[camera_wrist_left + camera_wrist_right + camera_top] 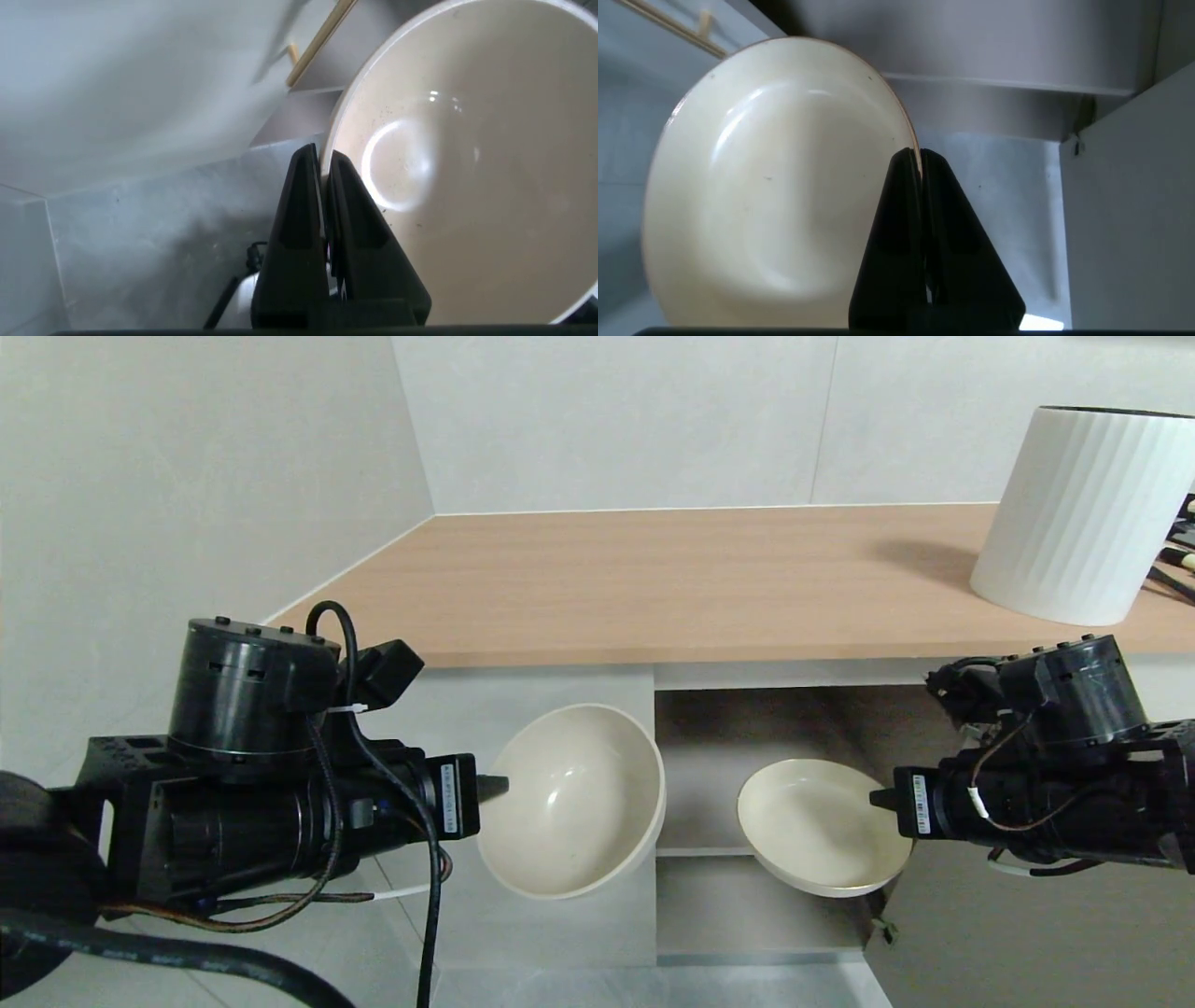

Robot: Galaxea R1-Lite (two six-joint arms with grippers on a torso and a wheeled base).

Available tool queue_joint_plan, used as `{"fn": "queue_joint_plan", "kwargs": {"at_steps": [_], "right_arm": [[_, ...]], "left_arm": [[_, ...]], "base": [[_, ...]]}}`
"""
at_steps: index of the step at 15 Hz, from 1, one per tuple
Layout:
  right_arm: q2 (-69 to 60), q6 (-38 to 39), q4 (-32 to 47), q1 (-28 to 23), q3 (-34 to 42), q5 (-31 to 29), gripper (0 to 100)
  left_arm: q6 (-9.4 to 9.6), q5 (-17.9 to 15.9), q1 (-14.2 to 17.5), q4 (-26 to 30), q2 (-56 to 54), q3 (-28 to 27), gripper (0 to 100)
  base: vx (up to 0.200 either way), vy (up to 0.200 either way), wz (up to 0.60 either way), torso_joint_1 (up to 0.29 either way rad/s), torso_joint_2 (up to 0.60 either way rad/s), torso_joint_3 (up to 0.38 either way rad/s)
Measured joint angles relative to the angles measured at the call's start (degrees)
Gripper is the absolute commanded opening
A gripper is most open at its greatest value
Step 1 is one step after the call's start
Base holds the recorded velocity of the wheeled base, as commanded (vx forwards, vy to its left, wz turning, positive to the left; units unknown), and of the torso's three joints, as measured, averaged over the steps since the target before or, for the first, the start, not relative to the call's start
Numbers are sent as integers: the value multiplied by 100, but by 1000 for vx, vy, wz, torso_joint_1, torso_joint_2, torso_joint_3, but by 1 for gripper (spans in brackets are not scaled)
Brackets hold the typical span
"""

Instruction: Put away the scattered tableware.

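Note:
A deep cream bowl (571,803) hangs tilted in front of the cabinet, below the counter edge, held by its rim. My left gripper (497,787) is shut on that rim; the bowl (467,159) and the pinching fingers (308,215) are close up in the left wrist view. To its right a shallower cream bowl (817,826) hangs before the open cabinet compartment. My right gripper (879,797) is shut on its rim, and the shallow bowl (775,177) and fingers (924,224) show in the right wrist view.
A wooden countertop (672,579) runs above the cabinet, with a white ribbed cylinder (1083,513) at its right end. The open compartment (756,728) has a shelf inside; a closed door panel (560,709) is on its left, an opened door (1027,933) on the right.

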Motion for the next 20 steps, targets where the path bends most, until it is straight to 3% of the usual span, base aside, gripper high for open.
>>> {"fn": "queue_joint_plan", "kwargs": {"at_steps": [4, 11, 17, 20], "right_arm": [[17, 1, 6, 2, 0, 2, 0], [158, -16, -38, 0, -22, 0, 0], [1097, -169, -887, 10, -110, -529, 0], [1862, -189, -1947, 10, -232, -611, 0]], "left_arm": [[0, 0, 0, 7, 0, 7, 0], [0, 0, 1, -11, 59, -1, 0], [6, 0, 0, -6, 135, -26, 0], [118, 0, 1, 27, 171, -26, 0]], "base": [[0, 0, 0, -91, 399, 301], [0, 0, 0, -11, 44, 29], [0, 0, 0, 0, 0, 0], [0, 0, 0, 0, 0, 0]]}}
